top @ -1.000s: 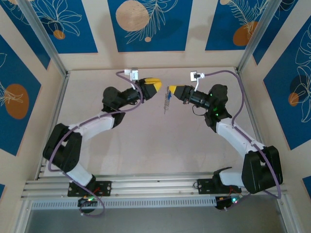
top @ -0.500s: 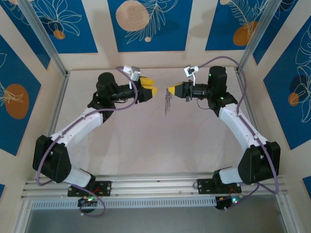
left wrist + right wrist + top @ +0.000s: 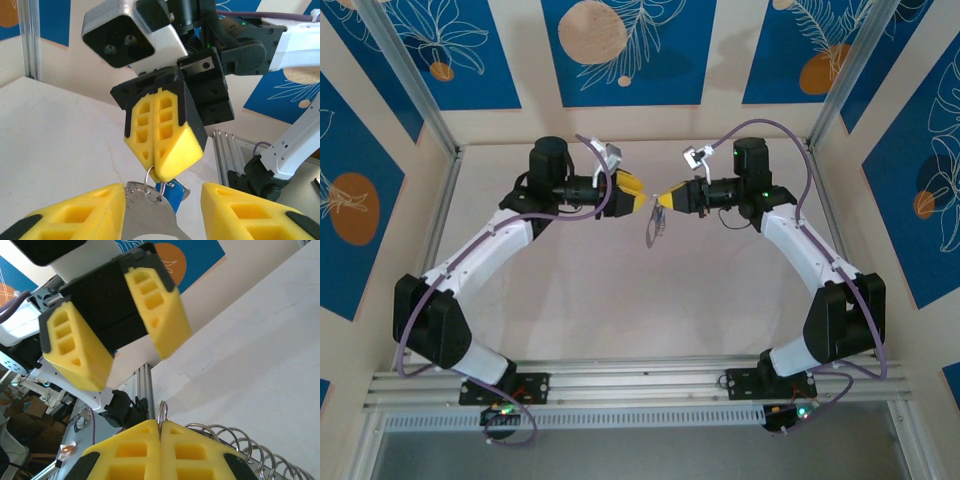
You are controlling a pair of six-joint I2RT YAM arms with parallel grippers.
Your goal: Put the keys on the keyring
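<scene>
Over table (image 3: pixel 620 300), keyring (image 3: pixel 149 181) pinched in right jaws.

The yellow-fingered right gripper (image 3: pixel 160 428) pinches a thin silver metal ring (image 3: pixel 163 411), and opposite it the left gripper (image 3: pixel 132 367) stands parted.

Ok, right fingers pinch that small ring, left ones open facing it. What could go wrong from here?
The right fingers hold the small wire ring only at their very tips, so a push from the left fingers could twist it loose and drop everything. The blue key hangs free beneath and may swing, so the left fingers might close on the wrong part.
</scene>
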